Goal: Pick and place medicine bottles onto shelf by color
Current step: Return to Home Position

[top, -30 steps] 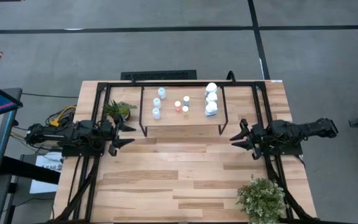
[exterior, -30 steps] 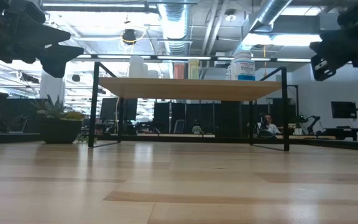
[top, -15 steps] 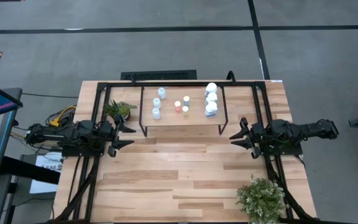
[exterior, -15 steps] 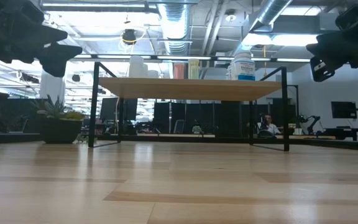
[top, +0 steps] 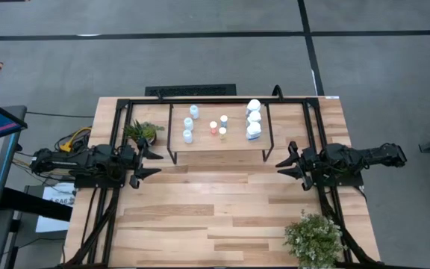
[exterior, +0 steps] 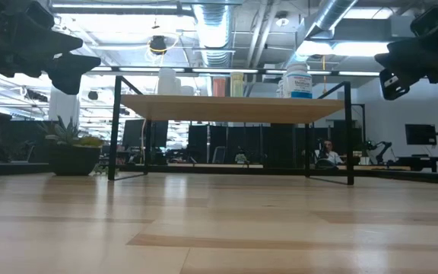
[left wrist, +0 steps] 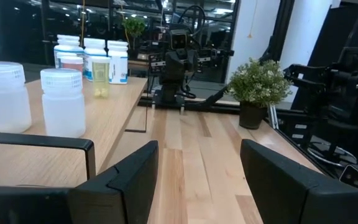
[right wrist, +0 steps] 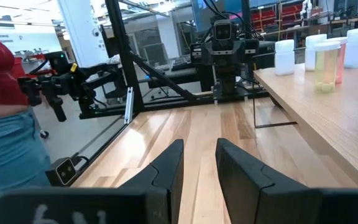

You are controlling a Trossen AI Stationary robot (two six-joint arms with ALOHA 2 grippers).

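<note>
Nine medicine bottles (top: 213, 126) all stand on the shelf (top: 234, 147) at the desk's (top: 200, 213) far middle, in three columns. Small clear white-capped bottles (top: 188, 122) are on the left, yellow and orange bottles (top: 222, 132) in the middle, big white blue-labelled bottles (top: 254, 117) on the right. Left tool (top: 156, 162) hovers off the shelf's left front corner, fingers wide apart, empty. Right tool (top: 283, 168) hovers off the right front corner, fingers a narrow gap apart, empty. Small potted plant (top: 142, 132) sits left of the shelf, bushy plant (top: 313, 237) at the desk's near right.
</note>
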